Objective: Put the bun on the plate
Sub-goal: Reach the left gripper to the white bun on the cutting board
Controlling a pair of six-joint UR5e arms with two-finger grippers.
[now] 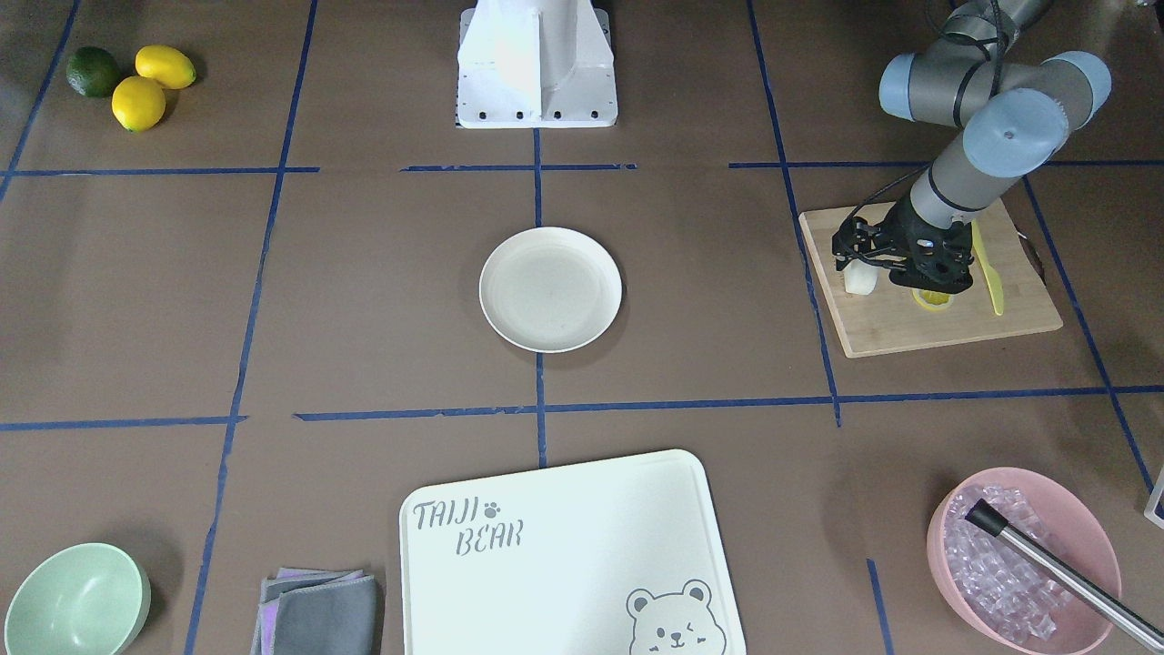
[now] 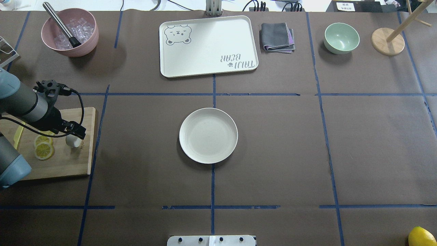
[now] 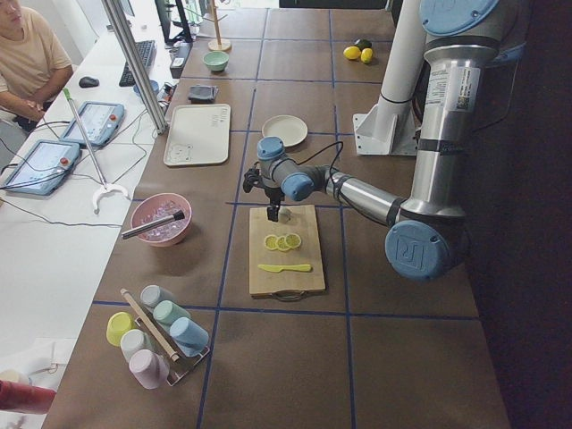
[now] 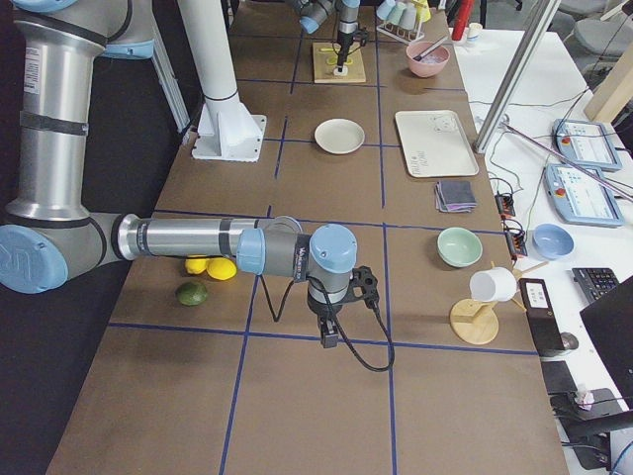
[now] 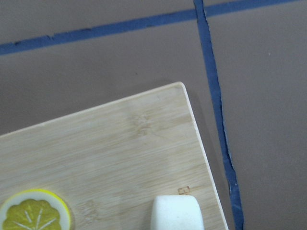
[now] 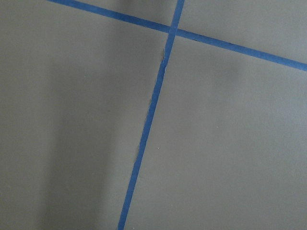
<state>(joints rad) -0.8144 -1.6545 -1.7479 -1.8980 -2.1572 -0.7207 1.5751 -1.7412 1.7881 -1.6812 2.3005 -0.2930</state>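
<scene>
The bun sits on the wooden cutting board, near the board edge that faces the plate and just beside the lemon slices. The left arm hangs its jaws right over the bun — whether they are apart or clamped on it cannot be told. The plate lies in the middle of the bench, well apart from the board. The right arm hovers over blue tape lines — its jaws' state cannot be told either.
</scene>
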